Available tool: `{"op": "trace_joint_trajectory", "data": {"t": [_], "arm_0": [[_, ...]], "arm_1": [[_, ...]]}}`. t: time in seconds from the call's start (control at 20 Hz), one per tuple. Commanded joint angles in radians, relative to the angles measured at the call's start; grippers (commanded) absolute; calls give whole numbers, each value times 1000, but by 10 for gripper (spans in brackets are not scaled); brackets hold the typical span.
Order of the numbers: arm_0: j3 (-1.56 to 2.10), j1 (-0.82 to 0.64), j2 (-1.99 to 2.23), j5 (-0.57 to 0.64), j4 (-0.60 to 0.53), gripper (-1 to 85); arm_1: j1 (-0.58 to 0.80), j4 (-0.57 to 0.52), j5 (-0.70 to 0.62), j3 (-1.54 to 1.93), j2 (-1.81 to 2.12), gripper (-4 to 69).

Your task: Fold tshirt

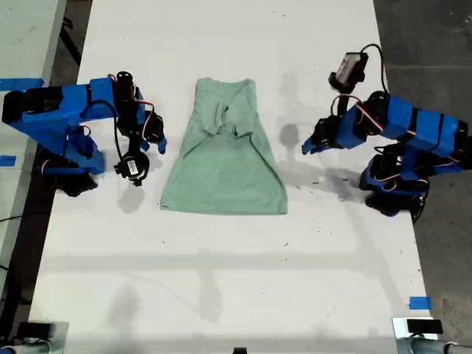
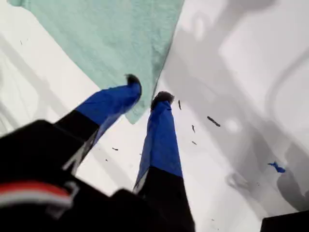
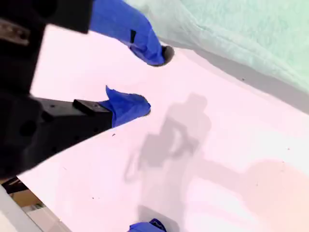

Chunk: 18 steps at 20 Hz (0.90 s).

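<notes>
**Cam setup: 1 overhead, 2 wrist**

Exterior view: high above, looking straight down on white table [image 1: 221,280], whole workspace in frame, far off. First wrist view: close, low, looks along my first gripper [image 2: 147,96] onto table w/ tshirt [image 2: 116,34] corner. Second wrist view: close, oblique, past my second gripper [image 3: 154,79]. All 3 share tshirt edge + table.

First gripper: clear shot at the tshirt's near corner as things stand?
Probably yes. My first gripper is open and holds nothing, and a corner of the tshirt lies flat just past its tips. Only bare table and a few dark specks are nearby.
</notes>
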Motion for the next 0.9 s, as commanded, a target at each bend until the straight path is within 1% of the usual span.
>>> {"op": "trace_joint_trajectory", "data": {"t": [0.0,0.05,0.1,0.2,0.3,0.65,0.85], "arm_0": [[31,84,74,-80,-31,174],[31,97,71,-81,-41,203],[31,101,67,-81,-55,221],[31,103,61,-81,-66,225],[34,97,57,-80,-69,217],[49,87,61,-74,-78,204],[52,84,63,-78,-77,198]], "arm_1": [[-69,-20,23,-5,9,1],[-94,-37,18,-8,-6,129],[-114,-55,17,-11,-28,179],[-149,-103,8,-2,-81,228],[-176,-164,-2,29,-150,239],[-224,-454,-8,144,-391,256],[-227,-597,5,163,-538,227]]}}
